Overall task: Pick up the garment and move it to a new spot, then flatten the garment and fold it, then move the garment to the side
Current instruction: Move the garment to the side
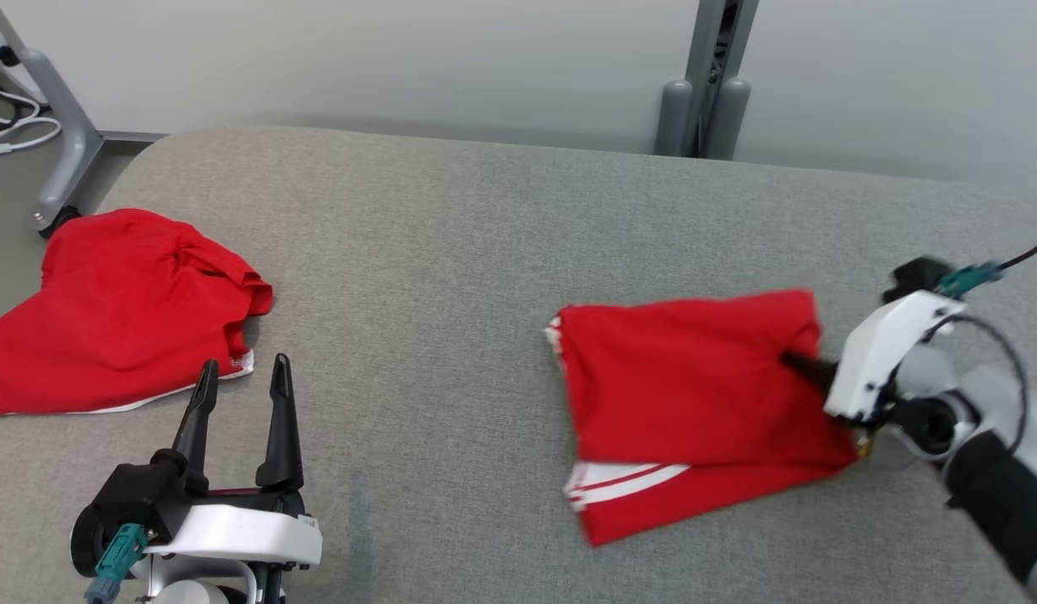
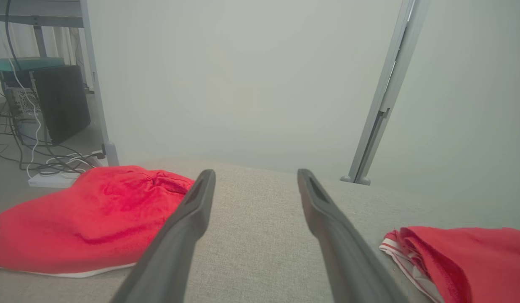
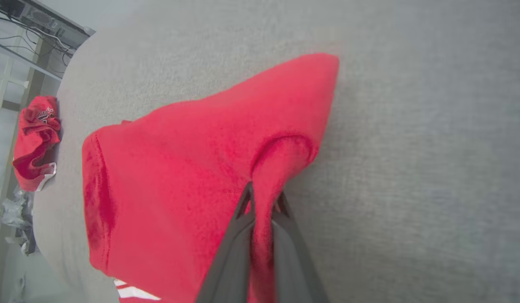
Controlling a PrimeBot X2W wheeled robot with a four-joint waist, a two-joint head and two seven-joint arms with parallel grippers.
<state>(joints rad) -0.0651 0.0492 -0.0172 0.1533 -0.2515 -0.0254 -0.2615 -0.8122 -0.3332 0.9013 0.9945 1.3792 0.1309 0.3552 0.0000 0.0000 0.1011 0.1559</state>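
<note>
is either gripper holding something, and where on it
The right gripper is shut on the striped red garment, pinching a ridge of cloth near its right edge. The left gripper is open, holding nothing.

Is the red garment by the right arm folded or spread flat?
Folded: the red garment is doubled over, a white-striped layer beneath; the right end effector pinches its edge.

Grey fabric surface (image 1: 451,252): folded red garment (image 1: 686,394) at right, crumpled red garment (image 1: 116,310) at left edge
</note>
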